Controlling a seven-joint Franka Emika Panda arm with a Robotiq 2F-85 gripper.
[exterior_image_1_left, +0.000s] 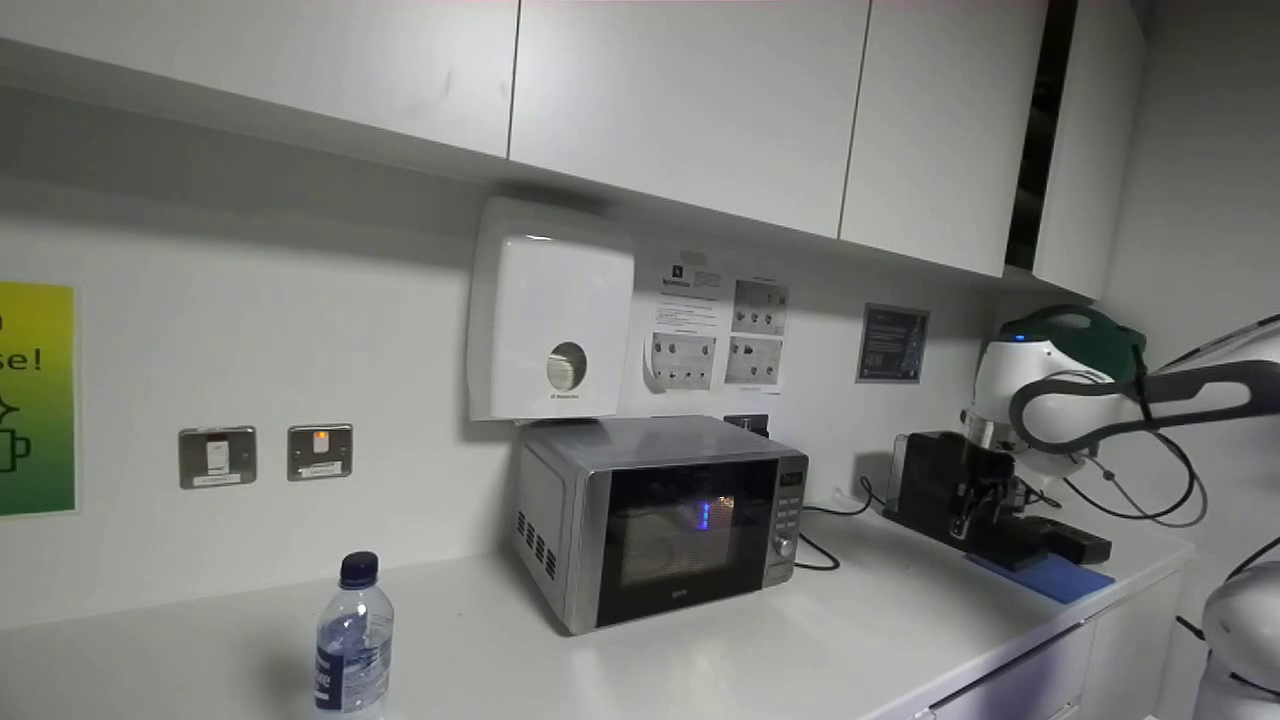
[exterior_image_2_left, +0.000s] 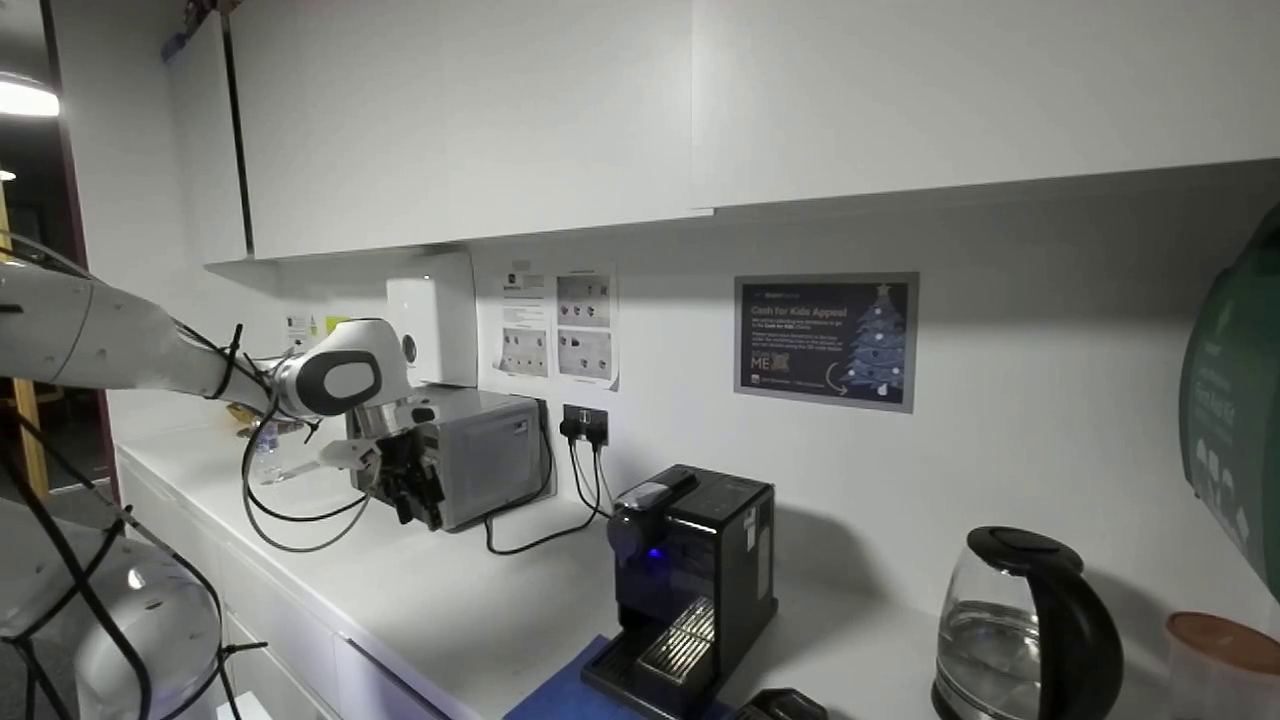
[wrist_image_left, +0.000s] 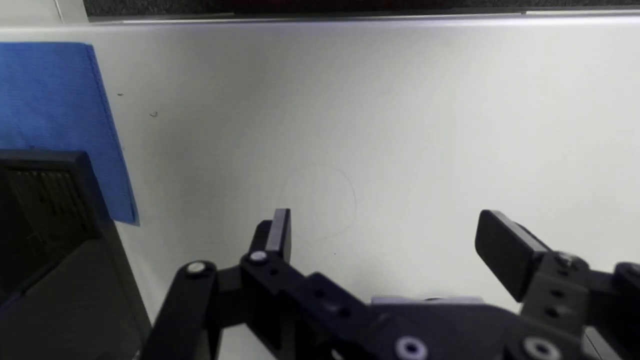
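I have my one gripper (wrist_image_left: 385, 230) above the counter (wrist_image_left: 425, 125), its two fingers (wrist_image_left: 279, 232) wide apart. It hangs between one microwave (exterior_image_2_left: 490, 460) and one coffee machine (exterior_image_2_left: 715, 570), both standing there. One blue cloth (wrist_image_left: 60, 95) lies partly under the coffee machine.

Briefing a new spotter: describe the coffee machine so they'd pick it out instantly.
On the white counter beneath the cupboards, look between the grey microwave and the clear kettle. The coffee machine stands there, front on a blue cloth. Unlike both, it's nearly all black, with a slatted tray.
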